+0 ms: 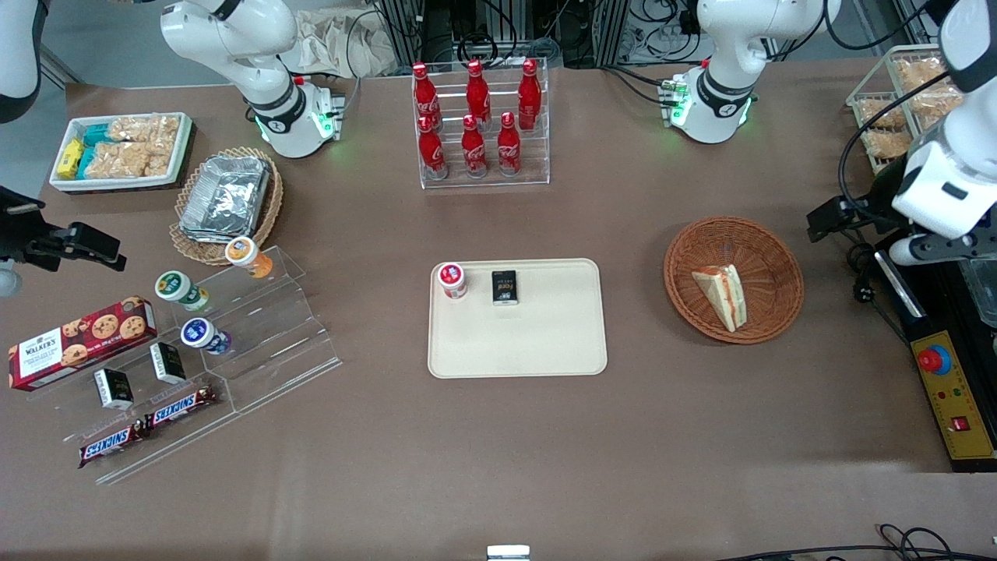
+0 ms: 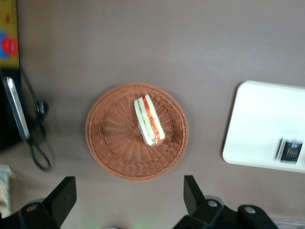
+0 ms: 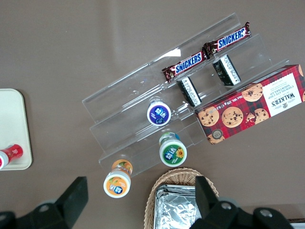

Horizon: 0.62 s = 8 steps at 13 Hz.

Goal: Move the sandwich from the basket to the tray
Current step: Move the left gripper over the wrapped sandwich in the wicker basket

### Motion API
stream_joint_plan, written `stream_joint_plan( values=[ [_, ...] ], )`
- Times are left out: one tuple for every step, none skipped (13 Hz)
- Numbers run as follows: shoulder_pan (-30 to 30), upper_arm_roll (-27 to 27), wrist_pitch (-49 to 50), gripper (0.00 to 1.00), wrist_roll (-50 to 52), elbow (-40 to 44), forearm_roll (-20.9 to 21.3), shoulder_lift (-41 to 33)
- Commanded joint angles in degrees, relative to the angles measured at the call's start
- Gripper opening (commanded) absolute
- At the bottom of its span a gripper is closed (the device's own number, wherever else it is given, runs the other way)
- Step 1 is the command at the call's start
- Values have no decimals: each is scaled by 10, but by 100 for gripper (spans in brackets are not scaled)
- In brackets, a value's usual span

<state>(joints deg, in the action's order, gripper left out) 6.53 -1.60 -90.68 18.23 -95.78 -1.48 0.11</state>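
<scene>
The sandwich (image 1: 723,294) (image 2: 150,119), a pale bread wedge with red and green filling, lies in the round reddish-brown basket (image 1: 752,241) (image 2: 114,143). The cream tray (image 1: 530,343) (image 2: 257,129) lies flat beside the basket, toward the parked arm's end of the table. It carries a red-lidded cup (image 1: 452,279) and a small black box (image 1: 505,287) (image 2: 289,150). My left gripper (image 1: 829,218) (image 2: 127,193) hangs well above the table, beside the basket toward the working arm's end. It is open wide and holds nothing.
A clear rack of red cola bottles (image 1: 479,125) stands farther from the front camera than the tray. A yellow control box with a red button (image 1: 954,397) and cables (image 2: 38,143) lie at the working arm's table edge. A stepped acrylic stand with snacks (image 1: 257,327) sits toward the parked arm's end.
</scene>
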Motion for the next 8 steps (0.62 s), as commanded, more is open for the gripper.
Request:
stream_joint_plan(
  values=[
    [12,7,-4,100,92,-41,10,7],
    [18,8,-38,100,106,-82,21,1],
    [25,8,-73,100,149,-123,24,-7],
    [27,7,-112,100,187,-165,25,-12],
    [28,8,-156,100,203,-206,25,-15],
    [29,8,-198,100,213,-244,32,-19],
    [29,8,-229,100,231,-276,41,-21],
    [29,15,-258,100,246,-301,46,-20]
  ],
)
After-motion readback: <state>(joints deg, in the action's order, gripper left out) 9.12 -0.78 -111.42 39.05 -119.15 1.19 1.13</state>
